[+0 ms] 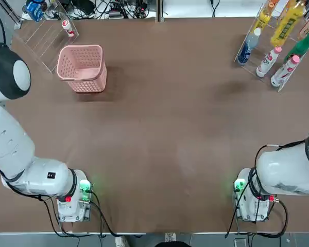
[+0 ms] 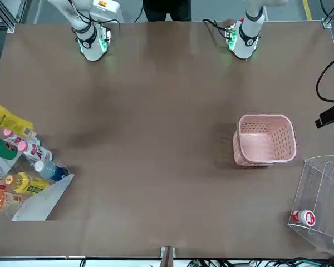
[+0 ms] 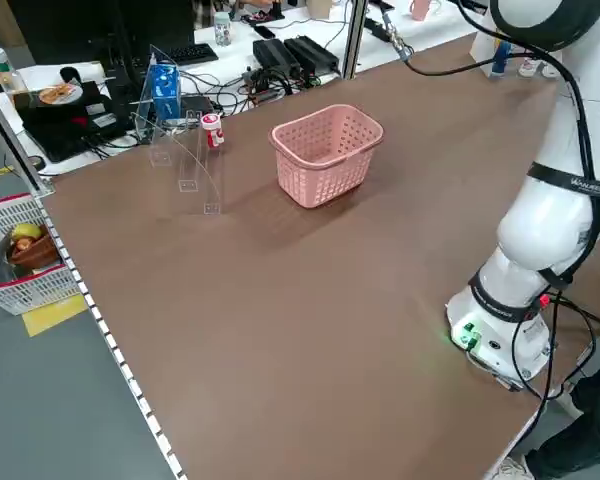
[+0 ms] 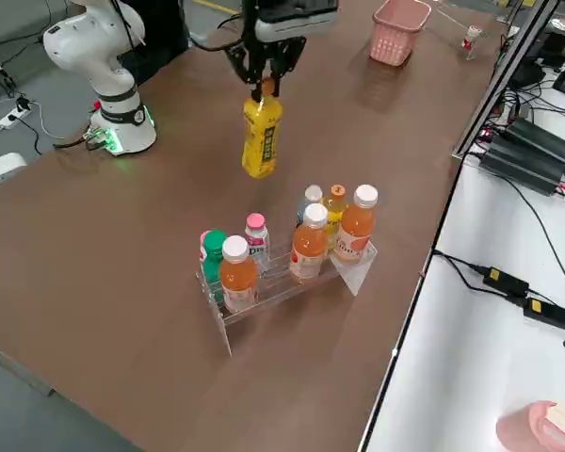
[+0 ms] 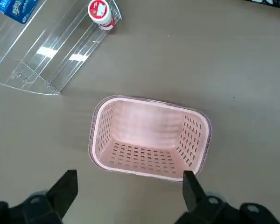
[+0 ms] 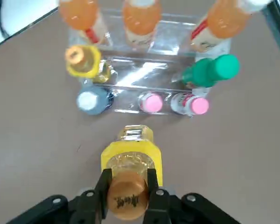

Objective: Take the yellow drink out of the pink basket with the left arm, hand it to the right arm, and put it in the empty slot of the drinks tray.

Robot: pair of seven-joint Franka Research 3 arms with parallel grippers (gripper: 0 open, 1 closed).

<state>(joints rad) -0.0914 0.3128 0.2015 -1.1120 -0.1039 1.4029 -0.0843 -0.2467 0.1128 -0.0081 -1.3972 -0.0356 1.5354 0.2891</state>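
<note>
My right gripper (image 4: 266, 73) is shut on the orange cap of the yellow drink (image 4: 262, 139). The drink hangs upright above the table, short of the drinks tray (image 4: 284, 275). In the right wrist view the fingers (image 6: 104, 187) clamp the cap, and the yellow drink (image 6: 130, 156) hangs in front of the drinks tray (image 6: 144, 74). That tray's middle row has a gap between a small yellow bottle (image 6: 83, 59) and a green bottle (image 6: 210, 70). The pink basket (image 1: 81, 68) stands empty at the far left. My left gripper (image 5: 129, 191) hovers open above the pink basket (image 5: 149, 140).
The tray (image 1: 270, 51) at the far right holds several orange, pink-capped, green and blue bottles. A clear acrylic rack (image 5: 42, 56) with a small red-capped bottle (image 5: 100, 11) stands beside the basket. Both arm bases (image 1: 74, 198) sit at the near table edge. Cables lie beyond the far edge.
</note>
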